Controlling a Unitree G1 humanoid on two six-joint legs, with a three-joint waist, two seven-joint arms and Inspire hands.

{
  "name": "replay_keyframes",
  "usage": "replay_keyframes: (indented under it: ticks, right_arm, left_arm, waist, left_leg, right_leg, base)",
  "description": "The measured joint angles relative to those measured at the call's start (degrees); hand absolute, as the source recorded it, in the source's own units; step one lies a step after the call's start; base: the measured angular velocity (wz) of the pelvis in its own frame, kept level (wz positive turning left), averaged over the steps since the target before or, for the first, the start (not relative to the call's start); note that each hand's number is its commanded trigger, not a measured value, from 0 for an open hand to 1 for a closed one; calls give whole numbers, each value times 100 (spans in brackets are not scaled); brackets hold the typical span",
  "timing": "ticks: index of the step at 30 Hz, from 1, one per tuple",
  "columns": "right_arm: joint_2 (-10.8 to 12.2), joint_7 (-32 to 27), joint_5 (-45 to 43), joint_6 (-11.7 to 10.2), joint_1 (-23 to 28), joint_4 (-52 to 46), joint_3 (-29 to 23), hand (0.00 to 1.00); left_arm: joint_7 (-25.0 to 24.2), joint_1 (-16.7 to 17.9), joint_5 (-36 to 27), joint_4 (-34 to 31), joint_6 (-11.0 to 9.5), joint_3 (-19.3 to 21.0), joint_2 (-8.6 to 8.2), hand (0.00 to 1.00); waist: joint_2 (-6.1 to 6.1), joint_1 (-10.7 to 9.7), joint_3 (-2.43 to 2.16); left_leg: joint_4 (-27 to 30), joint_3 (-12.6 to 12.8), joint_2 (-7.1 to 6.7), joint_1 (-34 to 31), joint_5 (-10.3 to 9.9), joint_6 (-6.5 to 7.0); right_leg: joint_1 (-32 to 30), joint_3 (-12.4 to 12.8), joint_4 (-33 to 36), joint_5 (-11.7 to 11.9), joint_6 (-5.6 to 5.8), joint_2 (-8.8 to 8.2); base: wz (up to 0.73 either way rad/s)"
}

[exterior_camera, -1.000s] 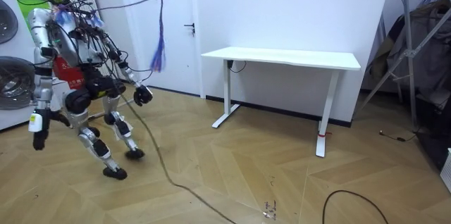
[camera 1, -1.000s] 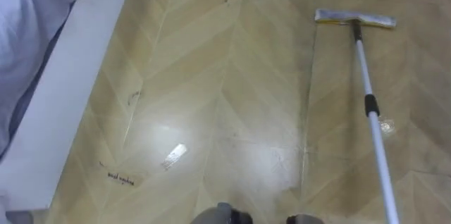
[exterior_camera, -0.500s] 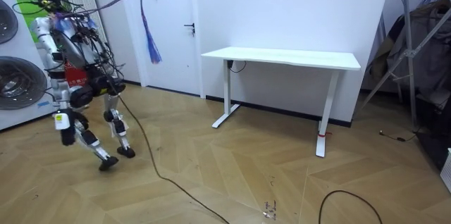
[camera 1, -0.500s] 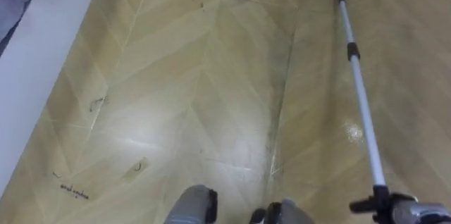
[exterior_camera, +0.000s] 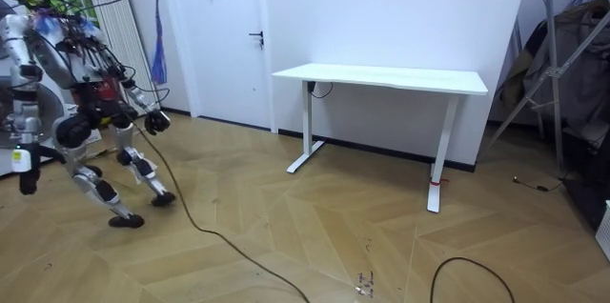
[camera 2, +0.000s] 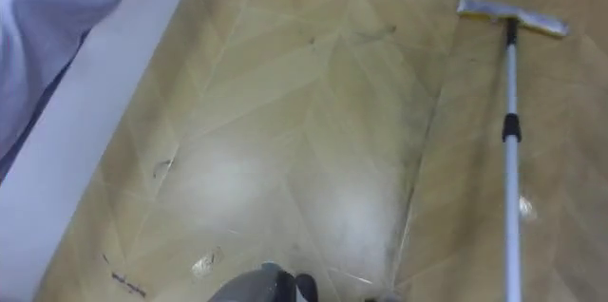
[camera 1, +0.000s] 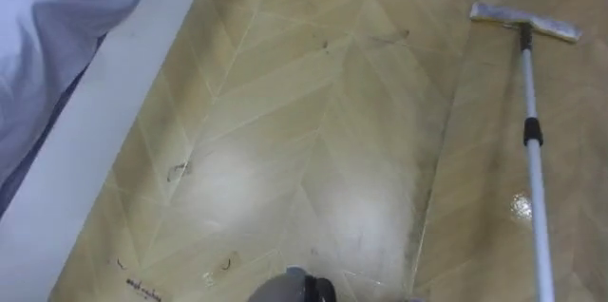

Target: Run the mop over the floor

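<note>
Well, at the frame's left a white ledge [camera 1: 123,122] runs diagonally, with pale bluish cloth [camera 1: 57,27] heaped on it in the upper left corner. Herringbone wood floor [camera 1: 313,150] spreads across the middle. At the right is the mop [camera 1: 533,133]: its flat head [camera 1: 525,21] sits crosswise on the boards in the upper right. Its pole [camera 1: 541,217] runs almost straight down to the lower right edge, so the head end points away from the robot. In the room view the robot stands bent-kneed at far left, with its raised hand [exterior_camera: 157,122] out front and its lowered hand [exterior_camera: 27,186] hanging. Its right hand grips the mop's pole. A white desk [exterior_camera: 381,78] stands mid-frame.
</note>
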Motion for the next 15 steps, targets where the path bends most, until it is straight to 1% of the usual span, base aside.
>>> replay_keyframes:
  ticks: [1, 2, 3, 4, 5, 6, 7, 8, 9, 10, 11, 12, 13, 14, 15]
  right_arm:
    - [82, -51, -99, 12, -86, -8, 5, 100]
    - [143, -107, -196, 67, -187, -62, -17, 100]
    - [156, -121, -211, 103, -224, -96, -19, 100]
    - [167, -148, -212, 185, -315, -193, -28, 100]
    - [144, -181, -249, 258, -418, -237, -71, 100]
    - [125, -186, -270, 301, -511, -232, -127, 100]
    - [69, -170, -281, 434, -770, -207, -248, 100]
    - [-11, -130, -229, 469, -1063, -157, -273, 100]
    - [-51, -99, -223, 473, -1221, -146, -306, 100]
    - [-160, -12, -195, 467, -1516, -177, -316, 100]
    - [-281, 57, -132, 442, -1723, -211, -308, 100]
    - [-332, 95, -109, 413, -1829, -225, -294, 100]
    - [-426, 171, -60, 305, -1934, -232, -286, 100]
    - [-465, 226, -8, 284, -1942, -223, -291, 100]
    - [-463, 253, -3, 328, -1931, -189, -289, 100]
  left_arm:
    - [1, 0, -3, 89, -6, -2, -48, 0]
    - [1, 7, 17, 134, 2, -9, -71, 0]
    - [4, 21, 20, 138, 3, -30, -70, 0]
    - [14, 33, 2, 147, 5, -39, -54, 0]
    - [20, 33, 11, 174, 6, -40, -55, 0]
    - [20, 34, 9, 180, 12, -40, -54, 0]
    - [20, 33, -10, 201, 25, -40, -41, 0]
    - [20, 33, -40, 202, 29, -38, -19, 0]
    - [23, 31, -61, 200, 38, -31, -2, 0]
    - [45, 31, -78, 193, 64, -22, 41, 0]
    - [65, 40, -131, 209, 91, -24, 82, 0]
    - [64, 43, -130, 235, 106, -24, 100, 0]
    - [68, 43, -124, 263, 145, -23, 138, 0]
    - [69, 42, -124, 290, 188, -22, 186, 0]
    - [68, 42, -124, 310, 207, -20, 201, 0]
  waist:
    - [7, -12, 31]
    - [6, -13, 26]
    - [8, -13, 26]
    - [-20, -19, 37]
    - [-99, -25, 54]
    - [-98, -15, 53]
    - [-108, -3, 46]
    - [-144, 20, 47]
    - [-172, 41, 43]
    - [-282, 145, 74]
    - [-369, 191, 100]
    - [-397, 207, 106]
    - [-435, 272, 114]
    - [-503, 334, 98]
    - [-531, 335, 90]
  left_leg:
    - [-121, -112, -10, 81, 22, -23]
    - [-245, -258, -82, 156, 56, -46]
    - [-270, -331, -105, 171, 63, -59]
    - [-293, -472, -181, 187, 69, -86]
    - [-327, -567, -242, 162, 60, -134]
    - [-351, -600, -244, 170, 63, -153]
    - [-356, -676, -244, 178, 66, -181]
    - [-329, -696, -222, 186, 66, -204]
    - [-314, -672, -215, 202, 73, -216]
    - [-283, -634, -215, 237, 65, -233]
    - [-133, -652, -204, 236, 44, -271]
    - [-36, -655, -189, 233, 26, -305]
    - [239, -646, -127, 228, -18, -388]
    - [502, -617, -79, 229, -28, -406]
    - [602, -579, -49, 244, -28, -406]
  right_leg:
    - [-170, -46, -501, -44, -12, 123]
    - [-258, -120, -1152, -12, -72, 203]
    - [-260, -173, -1488, 48, -119, 245]
    - [-263, -170, -1975, 341, -245, 313]
    - [-209, -225, -2067, 664, -405, 282]
    - [-184, -309, -2088, 678, -446, 253]
    - [-125, -464, -2117, 647, -510, 205]
    - [-91, -538, -2123, 631, -536, 199]
    - [-94, -540, -2084, 623, -549, 197]
    - [-92, -526, -1996, 557, -582, 180]
    - [-46, -561, -1895, 481, -606, 175]
    - [-6, -593, -1842, 435, -616, 171]
    - [110, -662, -1777, 309, -635, 183]
    - [228, -682, -1675, 151, -659, 193]
    - [299, -703, -1636, 86, -667, 196]
  base:
    - [-81]
    - [-67]
    - [-43]
    - [-7]
    - [6]
    - [31]
    - [34]
    - [32]
    - [19]
    - [11]
    - [15]
    - [29]
    - [46]
    - [53]
    - [64]
